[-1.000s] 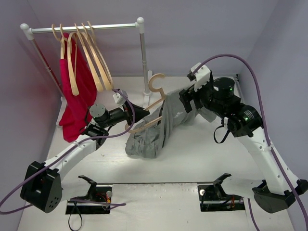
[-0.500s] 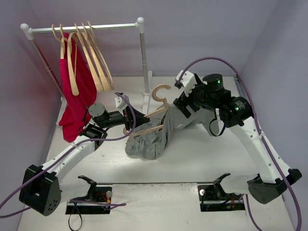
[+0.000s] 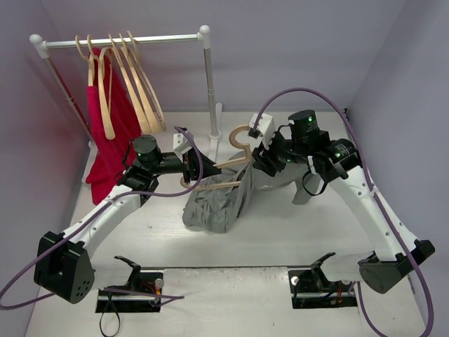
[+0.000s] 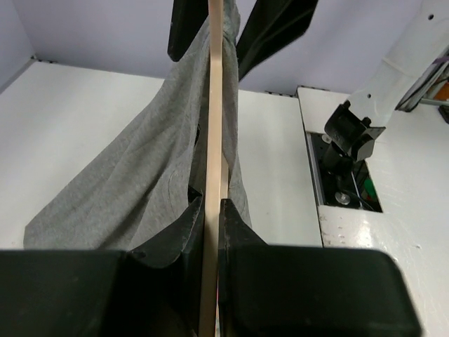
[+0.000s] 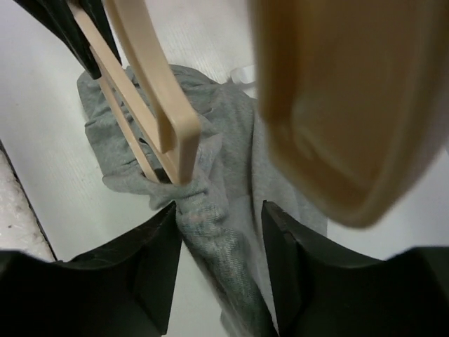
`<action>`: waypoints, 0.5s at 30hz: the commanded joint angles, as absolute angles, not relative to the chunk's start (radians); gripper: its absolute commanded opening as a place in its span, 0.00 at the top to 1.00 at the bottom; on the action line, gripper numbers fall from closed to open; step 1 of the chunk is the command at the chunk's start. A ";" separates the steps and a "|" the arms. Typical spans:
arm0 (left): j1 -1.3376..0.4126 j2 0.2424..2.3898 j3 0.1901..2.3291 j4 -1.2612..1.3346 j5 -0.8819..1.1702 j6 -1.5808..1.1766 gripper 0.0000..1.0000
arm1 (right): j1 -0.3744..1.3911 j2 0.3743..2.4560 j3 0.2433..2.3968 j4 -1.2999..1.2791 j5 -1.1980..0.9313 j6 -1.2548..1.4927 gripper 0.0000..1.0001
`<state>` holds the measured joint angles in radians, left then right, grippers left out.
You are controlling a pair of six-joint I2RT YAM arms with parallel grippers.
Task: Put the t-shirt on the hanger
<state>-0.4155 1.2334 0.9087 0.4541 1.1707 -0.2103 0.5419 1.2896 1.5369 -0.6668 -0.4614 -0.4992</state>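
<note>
The pale wooden hanger (image 3: 228, 165) is held off the table, its hook (image 3: 240, 133) towards the rack post. My left gripper (image 3: 193, 172) is shut on one hanger arm (image 4: 212, 140), with the jaws (image 4: 212, 210) pressed flat on the wood. The grey t-shirt (image 3: 214, 203) hangs bunched from the hanger down to the table and drapes beside the wood (image 4: 133, 182). My right gripper (image 3: 263, 158) sits at the hanger's other end. Its jaws (image 5: 219, 246) stand apart around a bunched fold of the t-shirt (image 5: 210, 210), just below the hanger's end (image 5: 151, 84). The hook (image 5: 337, 105) looms blurred near that camera.
A white clothes rack (image 3: 119, 41) stands at the back left with several spare wooden hangers (image 3: 140, 84) and a bright red garment (image 3: 112, 140). Its right post (image 3: 209, 84) rises just behind the held hanger. Purple walls close in on the left, right and back.
My right arm has swung left to the hanger's hook end, and its jaws have narrowed around the shirt fabric. My left arm has turned the hanger slightly.
</note>
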 commanded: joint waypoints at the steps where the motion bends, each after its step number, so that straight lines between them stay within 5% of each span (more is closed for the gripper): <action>1: -0.391 1.242 0.995 0.490 1.223 -0.136 1.00 | 0.538 1.272 1.539 -0.660 -0.523 -0.494 0.63; 11: -0.362 1.316 1.101 0.486 1.241 -0.132 1.00 | 0.538 1.266 1.511 -0.675 -0.541 -0.488 1.00; 15: -0.347 1.335 1.143 0.479 1.217 -0.165 0.82 | 0.538 1.259 1.512 -0.675 -0.536 -0.488 1.00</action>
<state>-0.3724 1.3549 1.0376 0.3837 1.2745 -0.1383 0.5362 1.2812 1.5163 -0.6941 -0.5313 -0.5165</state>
